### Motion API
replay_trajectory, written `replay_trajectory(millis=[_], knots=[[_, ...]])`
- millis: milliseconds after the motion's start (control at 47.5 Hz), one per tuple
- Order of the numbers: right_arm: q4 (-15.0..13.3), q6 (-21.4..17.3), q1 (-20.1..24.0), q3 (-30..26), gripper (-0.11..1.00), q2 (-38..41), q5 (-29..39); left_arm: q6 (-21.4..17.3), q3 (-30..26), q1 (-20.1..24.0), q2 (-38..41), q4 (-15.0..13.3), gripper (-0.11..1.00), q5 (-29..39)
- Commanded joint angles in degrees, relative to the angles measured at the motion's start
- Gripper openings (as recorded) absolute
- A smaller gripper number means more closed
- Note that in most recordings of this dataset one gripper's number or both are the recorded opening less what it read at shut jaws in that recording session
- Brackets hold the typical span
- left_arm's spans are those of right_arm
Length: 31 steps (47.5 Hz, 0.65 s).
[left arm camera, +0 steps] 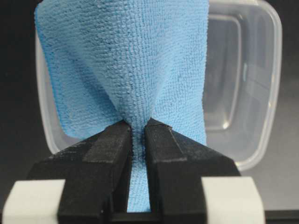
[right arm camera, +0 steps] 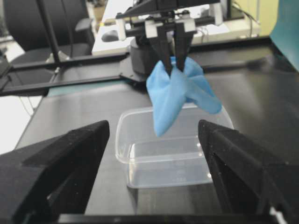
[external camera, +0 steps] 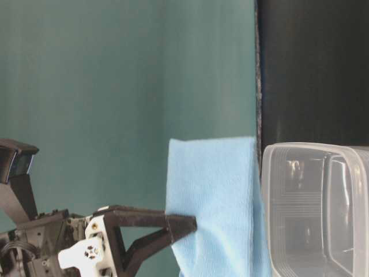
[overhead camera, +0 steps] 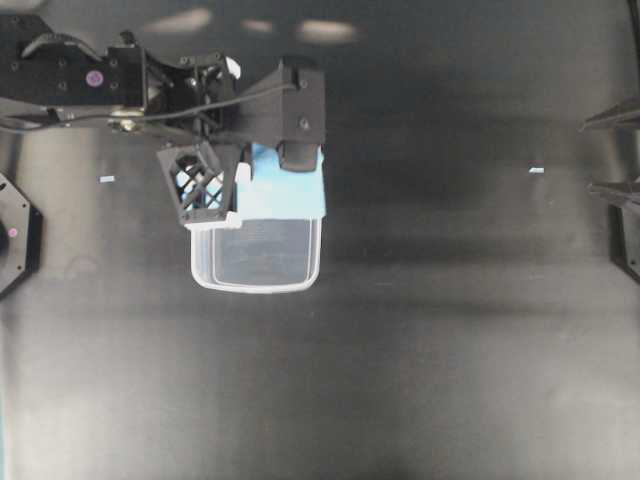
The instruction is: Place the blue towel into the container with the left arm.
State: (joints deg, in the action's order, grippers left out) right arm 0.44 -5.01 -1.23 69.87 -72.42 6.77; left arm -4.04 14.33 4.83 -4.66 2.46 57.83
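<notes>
My left gripper (left arm camera: 138, 123) is shut on the blue towel (left arm camera: 121, 60), pinching a gathered fold between its black fingers. The towel hangs from it in the air, over the far end of the clear container (left arm camera: 243, 93). In the overhead view the left gripper (overhead camera: 250, 175) holds the towel (overhead camera: 290, 190) above the top edge of the container (overhead camera: 255, 280), which stands empty on the black table. The table-level view shows the towel (external camera: 213, 202) hanging beside the container (external camera: 317, 213). My right gripper (right arm camera: 153, 130) is open and empty, far off at the right edge (overhead camera: 612, 152), facing the container (right arm camera: 163, 158) and the towel (right arm camera: 173, 98).
Two small white tape marks lie on the black table, one at the left (overhead camera: 107, 179) and one at the right (overhead camera: 536, 170). A black arm base (overhead camera: 15, 235) sits at the left edge. A teal wall (external camera: 115, 86) stands behind.
</notes>
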Motion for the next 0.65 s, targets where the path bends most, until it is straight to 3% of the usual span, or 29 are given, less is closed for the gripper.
replay_trajectory(millis=[0, 126, 337, 400, 463, 547, 631], knots=[[0.1, -0.1, -0.1, -0.4, 0.75, 0.4, -0.5, 0.4, -0.2, 0.1, -0.5, 0.2, 0.06, -0.9], [0.1, -0.2, -0.1, -0.4, 0.75, 0.4, -0.5, 0.4, 0.3, 0.2, -0.4, 0.2, 0.13, -1.0], [0.1, -0.3, -0.4, -0.4, 0.75, 0.4, -0.5, 0.6, -0.1, -0.4, -1.1, 0.2, 0.74, -1.6], [0.1, -0.3, -0.5, -0.4, 0.75, 0.4, -0.4, 0.7, 0.1, -0.4, -2.7, 0.2, 0.86, -1.8], [0.1, -0.3, -0.6, -0.4, 0.75, 0.4, -0.5, 0.7, 0.8, -0.4, -5.4, 0.2, 0.89, -3.3], [0.1, -0.3, -0.8, -0.4, 0.75, 0.3, -0.5, 0.7, 2.7, -1.1, -9.4, 0.2, 0.81, -6.3], [0.1, -0.3, -0.8, -0.4, 0.75, 0.3, -0.5, 0.9, 5.9, -2.0, -14.4, 0.2, 0.81, -10.7]])
